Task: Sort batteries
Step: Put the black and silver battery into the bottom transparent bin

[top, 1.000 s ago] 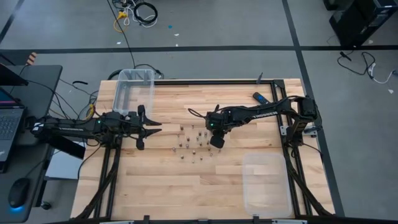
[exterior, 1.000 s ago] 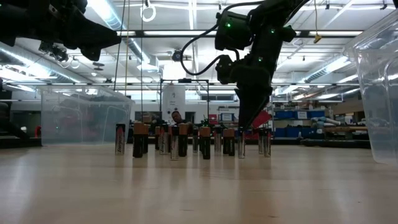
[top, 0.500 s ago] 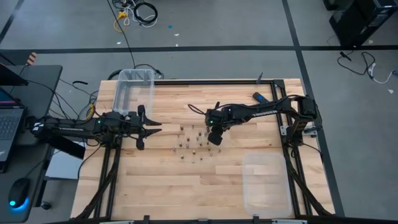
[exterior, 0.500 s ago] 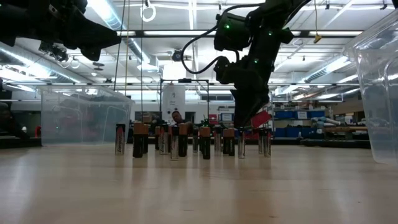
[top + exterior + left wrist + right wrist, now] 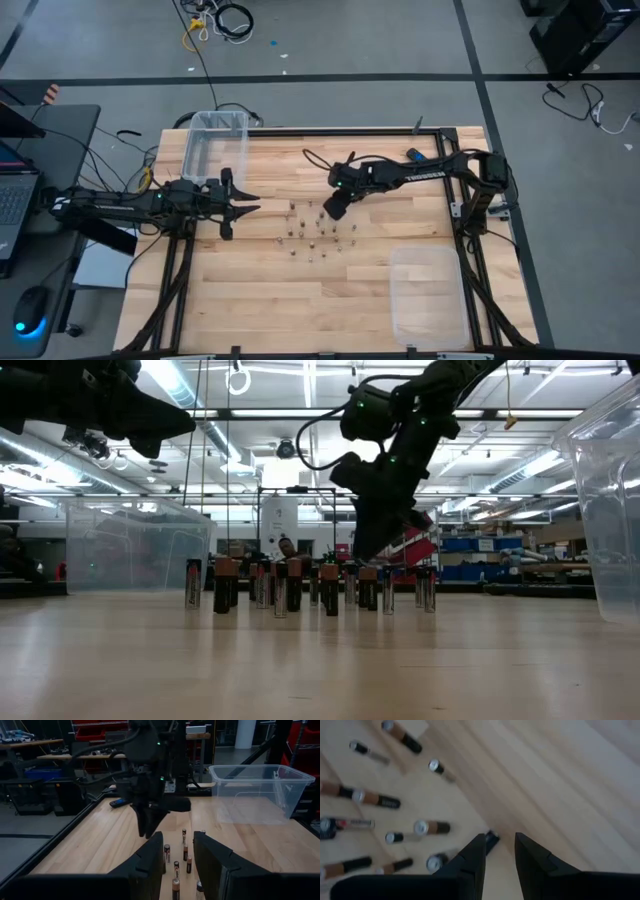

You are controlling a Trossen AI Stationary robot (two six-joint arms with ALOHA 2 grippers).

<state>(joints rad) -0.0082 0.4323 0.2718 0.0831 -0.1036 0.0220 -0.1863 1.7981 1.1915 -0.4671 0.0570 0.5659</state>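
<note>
Several small batteries (image 5: 312,228) stand upright on their ends in a loose cluster at the table's middle; some are silvery, some dark with copper tops (image 5: 300,584). My right gripper (image 5: 333,208) hovers open over the cluster's far side, tilted and clear of the battery tops in the low view (image 5: 366,548). In its wrist view (image 5: 499,851) one dark battery (image 5: 491,839) stands just beyond the fingertips. My left gripper (image 5: 245,208) waits open to the cluster's left, raised above the table, with batteries (image 5: 175,857) ahead of its fingers (image 5: 177,852).
A clear bin (image 5: 215,145) stands at the far left corner and another clear bin (image 5: 428,295) at the near right. A black-and-blue bar (image 5: 418,157) lies near the far right edge. Bare wood lies near the table's near edge and left of the cluster.
My right gripper has moved from the cluster's right side toward the table's far edge and left, tipping to a more slanted pose and rising slightly off the battery tops. The batteries stand as before.
</note>
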